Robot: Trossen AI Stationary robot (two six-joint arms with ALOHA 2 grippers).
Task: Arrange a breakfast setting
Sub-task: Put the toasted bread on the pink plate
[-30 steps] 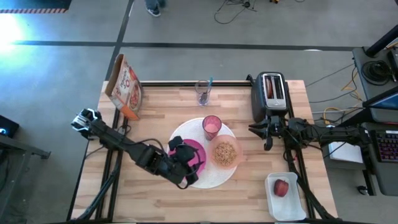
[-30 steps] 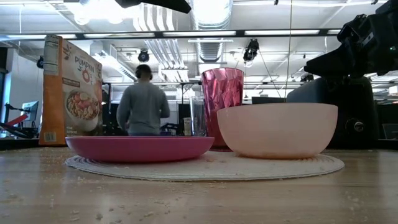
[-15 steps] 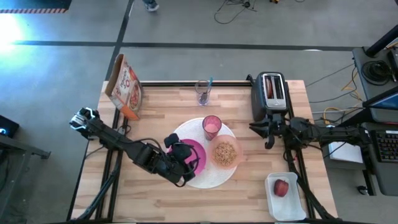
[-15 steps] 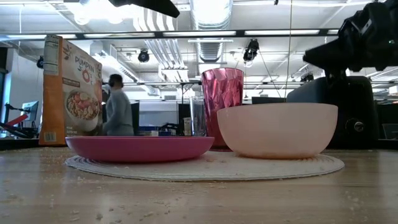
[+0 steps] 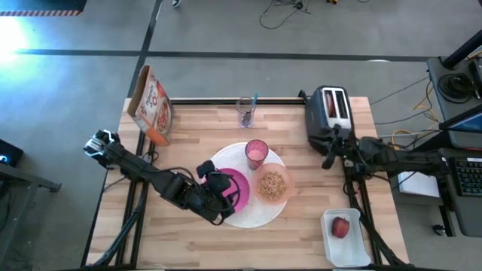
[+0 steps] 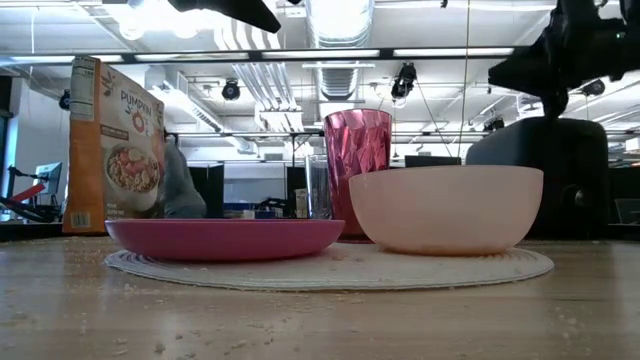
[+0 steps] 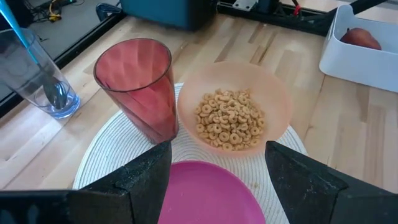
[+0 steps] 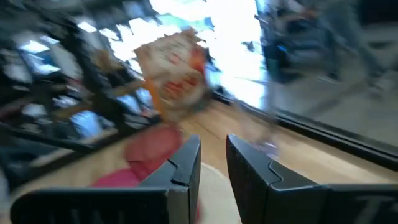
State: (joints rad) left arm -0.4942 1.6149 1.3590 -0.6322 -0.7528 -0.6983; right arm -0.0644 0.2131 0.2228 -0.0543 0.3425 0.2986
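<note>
Left wrist view shows a smooth round magenta plate (image 7: 208, 196) directly under the left end effector (image 7: 217, 171), whose fingers stand apart and empty. Just beyond stand a faceted pink tumbler (image 7: 138, 87), upright, and a translucent peach bowl (image 7: 277, 102) of ring-shaped cereal (image 7: 227, 118), all on a ribbed white placemat (image 7: 109, 155). The right end effector (image 5: 328, 158), nearly closed and empty, hovers by the toaster (image 5: 329, 113) on the wooden counter (image 5: 188, 132).

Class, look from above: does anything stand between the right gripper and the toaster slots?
Nothing visible does. The right gripper hangs just beside the toaster, at its near end, with only open air between them; the bowl sits off to the side.
</note>
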